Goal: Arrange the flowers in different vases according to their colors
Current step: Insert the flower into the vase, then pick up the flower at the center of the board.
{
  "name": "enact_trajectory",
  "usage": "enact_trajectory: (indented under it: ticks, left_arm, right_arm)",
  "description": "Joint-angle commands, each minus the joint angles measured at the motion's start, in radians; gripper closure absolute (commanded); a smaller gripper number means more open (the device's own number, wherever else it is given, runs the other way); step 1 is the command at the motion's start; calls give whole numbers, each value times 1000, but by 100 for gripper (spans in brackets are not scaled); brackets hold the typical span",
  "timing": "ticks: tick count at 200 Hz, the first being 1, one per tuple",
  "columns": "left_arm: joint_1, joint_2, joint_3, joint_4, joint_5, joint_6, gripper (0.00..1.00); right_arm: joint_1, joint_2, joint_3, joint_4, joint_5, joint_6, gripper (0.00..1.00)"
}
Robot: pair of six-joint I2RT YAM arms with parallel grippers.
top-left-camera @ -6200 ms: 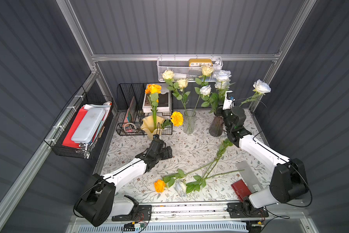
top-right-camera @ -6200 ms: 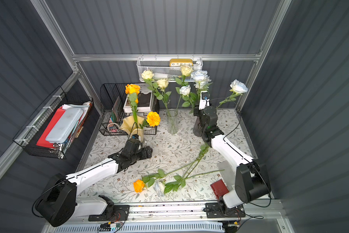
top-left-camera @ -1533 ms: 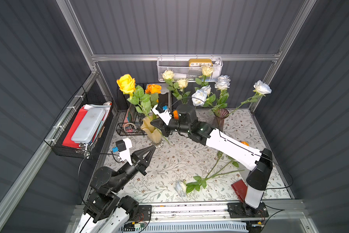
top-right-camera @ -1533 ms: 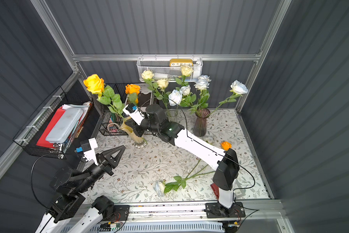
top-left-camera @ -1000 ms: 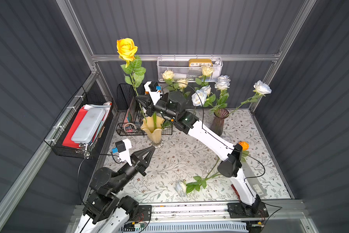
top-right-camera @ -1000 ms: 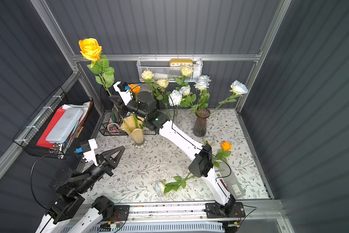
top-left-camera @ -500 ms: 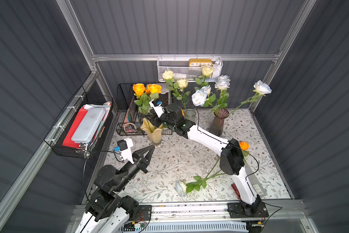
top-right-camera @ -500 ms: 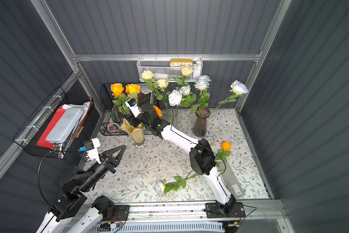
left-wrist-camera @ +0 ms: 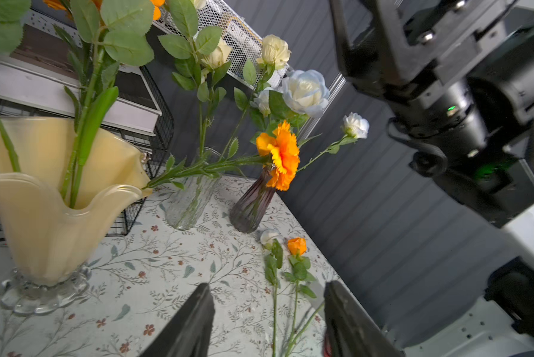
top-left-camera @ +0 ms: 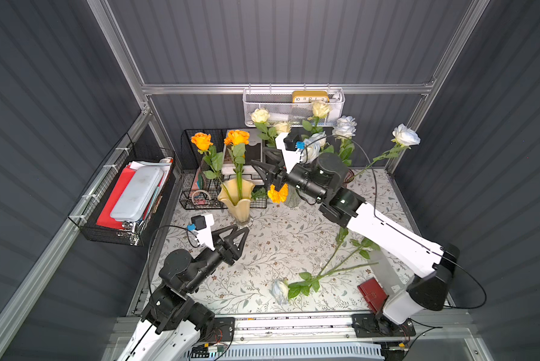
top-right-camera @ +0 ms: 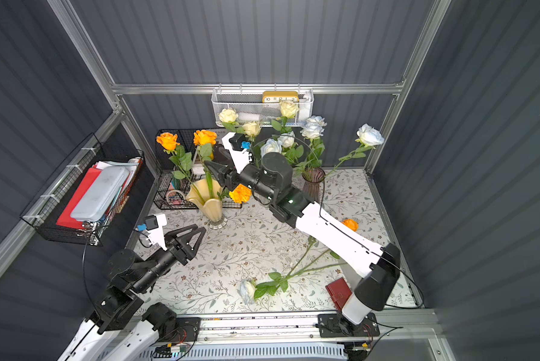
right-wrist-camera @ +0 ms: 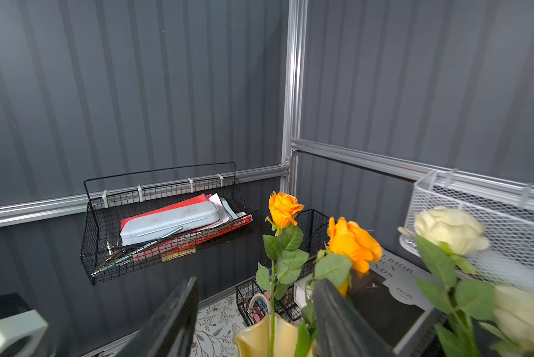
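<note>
Near edge: a white rose [top-left-camera: 279, 290] lies flat on the table, unsorted, and an orange bloom [top-right-camera: 350, 224] lies further right. Your left claw [top-left-camera: 240, 232] hovers open and empty, probably staged for a pick. Right claw [top-left-camera: 259, 159] is open and empty by the orange roses [top-left-camera: 237, 137], so they stand free in the yellow vase [top-left-camera: 239, 201]. At the back, cream roses [top-left-camera: 260, 115] are in the clear vase [left-wrist-camera: 191, 197] and whites in the purple vase [top-right-camera: 313, 184].

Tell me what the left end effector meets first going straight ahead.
Probably the orange marigold drooping from the yellow vase, with the purple vase behind it; depth is unclear.
</note>
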Motion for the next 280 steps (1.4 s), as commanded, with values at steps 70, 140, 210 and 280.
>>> enact_trajectory:
  ticks: [70, 140, 210, 280]
  left_arm:
    - [-176, 394, -11, 142, 79, 70, 16]
    - [-375, 828, 141, 189, -18, 148, 15]
    - [-451, 1319, 505, 66, -29, 269, 15]
    - [-502, 1535, 726, -7, -20, 311, 15]
  right_arm:
    - [-227, -522, -397, -729, 654, 508, 35]
    - [-328, -522, -560, -990, 581, 722, 36]
    - [-597, -507, -654, -913, 461, 766, 36]
    - [-773, -500, -735, -846, 379, 768, 36]
